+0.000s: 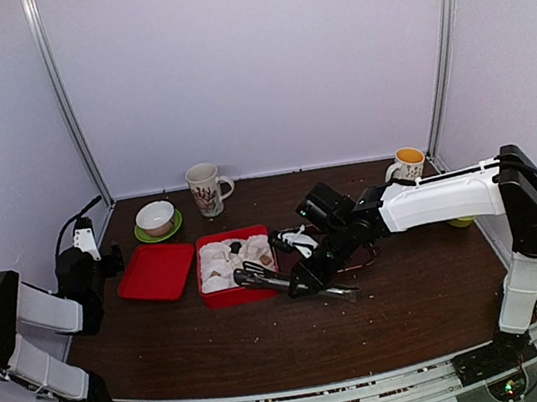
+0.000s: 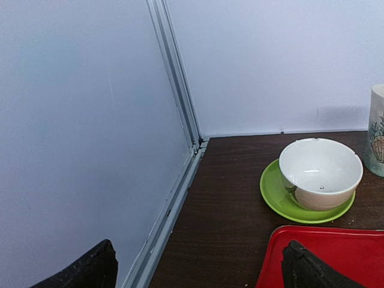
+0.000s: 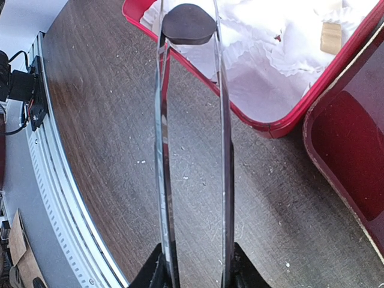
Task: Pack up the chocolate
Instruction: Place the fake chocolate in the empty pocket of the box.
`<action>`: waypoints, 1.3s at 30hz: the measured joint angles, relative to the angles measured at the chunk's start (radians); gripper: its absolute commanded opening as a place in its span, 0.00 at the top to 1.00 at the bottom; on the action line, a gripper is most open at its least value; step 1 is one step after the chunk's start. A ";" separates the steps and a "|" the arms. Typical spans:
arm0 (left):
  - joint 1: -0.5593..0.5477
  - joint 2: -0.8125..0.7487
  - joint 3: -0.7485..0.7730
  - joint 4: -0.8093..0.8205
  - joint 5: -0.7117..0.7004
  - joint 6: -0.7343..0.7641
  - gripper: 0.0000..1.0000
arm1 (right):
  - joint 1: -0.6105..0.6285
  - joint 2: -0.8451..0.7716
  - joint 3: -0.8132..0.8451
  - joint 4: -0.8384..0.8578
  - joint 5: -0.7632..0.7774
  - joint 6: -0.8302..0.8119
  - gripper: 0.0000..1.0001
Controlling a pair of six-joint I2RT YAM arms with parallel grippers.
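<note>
Closest of all, the right pincer is clamped around the middle of long metal tongs. The tongs' tips pinch one brown lump of chocolate at the near rim of the red box, over the edge of its white insert. I reckon the tongs lend reach and a gentler hold than bare fingers would. Other chocolate pieces, cream and brown, sit in the insert's wells. A red lid lies flat on the tabletop just beside the box, presumably to leave the wells free. Off to the side, the left pincer hangs wide open by the lid's corner, holding nothing, out of the way. A patterned mug stands at the back; I can read no brand or lettering anywhere.
</note>
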 measured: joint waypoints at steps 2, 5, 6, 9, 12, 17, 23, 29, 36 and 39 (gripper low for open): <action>0.000 0.000 0.000 0.000 0.000 0.000 0.02 | 0.000 0.000 0.000 -0.006 0.000 0.000 0.70; 0.000 0.000 0.000 0.000 0.000 0.000 0.02 | -0.005 0.000 0.001 -0.016 0.000 -0.002 0.69; 0.000 0.000 0.000 0.000 0.000 0.000 0.02 | -0.006 0.000 0.002 -0.023 -0.001 -0.003 0.69; 0.000 0.000 0.000 0.000 0.000 0.000 0.02 | -0.010 0.008 0.009 -0.041 -0.007 -0.008 0.69; 0.000 0.000 0.000 0.000 0.000 0.000 0.02 | -0.015 0.020 0.021 -0.053 -0.013 -0.016 0.69; 0.000 0.000 0.000 0.000 0.000 0.000 0.02 | -0.021 0.038 0.041 -0.071 -0.029 -0.029 0.69; 0.000 0.000 0.000 0.000 0.000 0.000 0.02 | -0.023 0.045 0.057 -0.086 -0.037 -0.043 0.67; 0.000 0.000 0.000 0.000 0.000 0.000 0.02 | -0.025 0.045 0.059 -0.088 -0.043 -0.049 0.66; 0.000 0.000 0.000 0.000 0.000 0.000 0.02 | -0.027 0.045 0.059 -0.087 -0.048 -0.050 0.63; 0.000 0.000 0.000 0.000 0.000 -0.001 0.02 | -0.028 0.045 0.059 -0.087 -0.049 -0.052 0.61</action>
